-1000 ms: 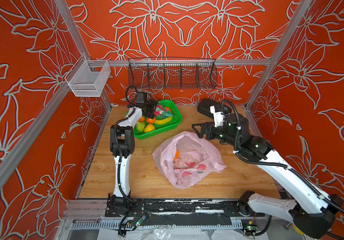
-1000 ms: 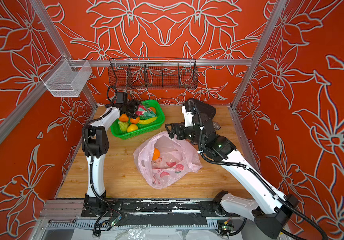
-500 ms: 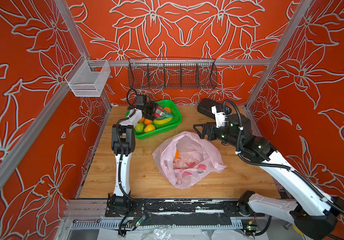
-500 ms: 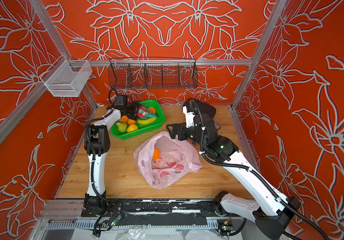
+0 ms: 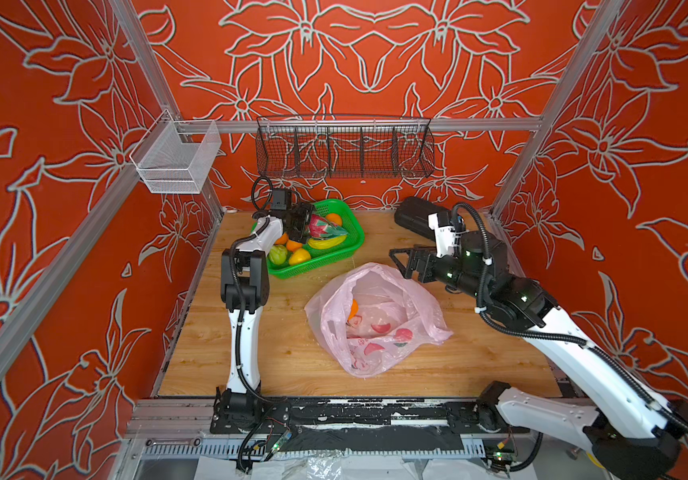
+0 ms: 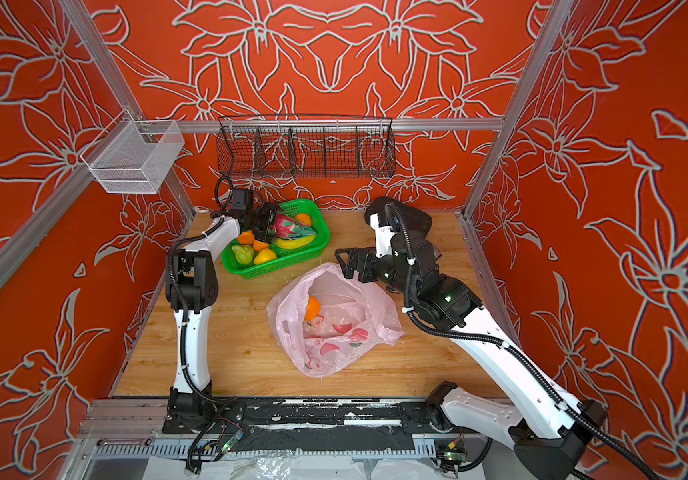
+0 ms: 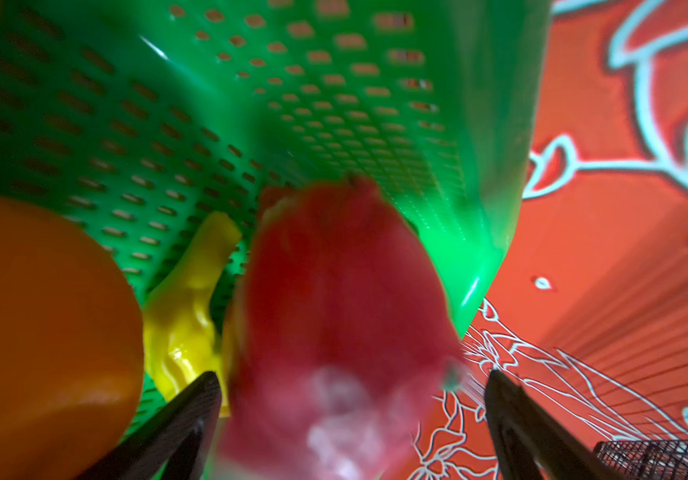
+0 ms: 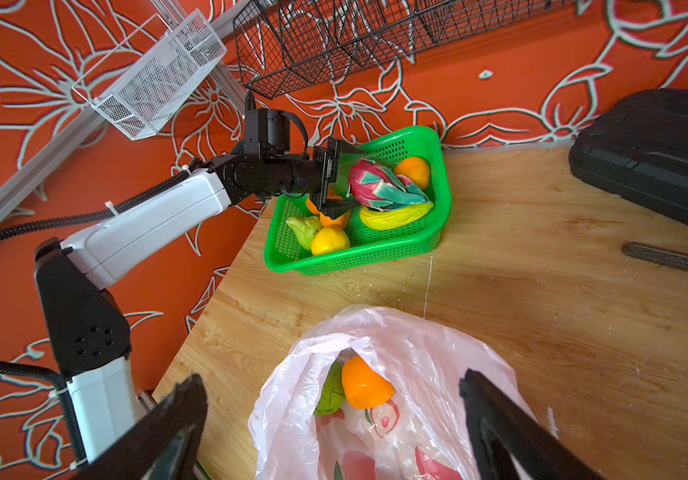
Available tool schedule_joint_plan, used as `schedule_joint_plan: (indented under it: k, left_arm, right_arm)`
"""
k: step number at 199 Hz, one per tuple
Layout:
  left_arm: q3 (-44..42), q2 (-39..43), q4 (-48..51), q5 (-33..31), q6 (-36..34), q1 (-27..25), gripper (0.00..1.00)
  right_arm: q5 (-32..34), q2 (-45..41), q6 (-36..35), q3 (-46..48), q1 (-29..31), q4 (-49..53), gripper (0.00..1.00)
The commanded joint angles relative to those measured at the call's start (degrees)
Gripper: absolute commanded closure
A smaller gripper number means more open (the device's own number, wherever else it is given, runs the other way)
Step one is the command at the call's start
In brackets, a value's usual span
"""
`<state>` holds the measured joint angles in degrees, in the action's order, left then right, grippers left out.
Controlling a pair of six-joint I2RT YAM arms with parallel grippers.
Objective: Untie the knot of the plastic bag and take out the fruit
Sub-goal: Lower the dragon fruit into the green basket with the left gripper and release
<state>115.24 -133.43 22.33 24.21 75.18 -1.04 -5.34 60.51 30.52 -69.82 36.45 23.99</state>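
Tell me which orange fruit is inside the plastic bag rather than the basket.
The orange fruit showing in the plastic bag's open mouth, against a green fruit. The other oranges lie in the green basket.

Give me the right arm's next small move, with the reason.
Probably lower the right gripper, jaws open, into the mouth of the thin pink plastic bag toward the orange toy fruit. The bag lies open below it with that fruit exposed, the right gripper holds nothing, and the left gripper is away over the green perforated basket.
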Motion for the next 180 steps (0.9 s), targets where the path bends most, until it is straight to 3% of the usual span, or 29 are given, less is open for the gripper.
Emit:
schedule_joint_plan:
  k: [1,51,130,150,180]
  left_arm:
    - [-0.8,4.6,2.0,-1.7,-0.7,0.5,0.03]
    - [-5.5,11.6,-0.5,-1.0,-1.2,0.4,0.03]
    - [-17.5,34.6,1.7,-1.4,-5.6,-0.3,0.01]
    - [-20.3,41.2,4.5,-1.6,-8.3,-0.7,0.03]
    - [-23.0,49.7,9.8,-3.1,-18.5,-4.4,0.03]
  right_arm:
    - [0.7,-1.2,1.2,0.7,-0.1,-1.2,0.03]
    - [1.0,-2.5,1.7,1.5,-0.1,-0.9,0.03]
    - [-2.5,-1.5,3.8,0.3,-0.1,-0.1,0.07]
    - [-3.5,-0.4,5.7,-0.6,-0.1,1.5,0.11]
    - [-6.4,1.6,9.2,-1.0,0.2,2.2,0.13]
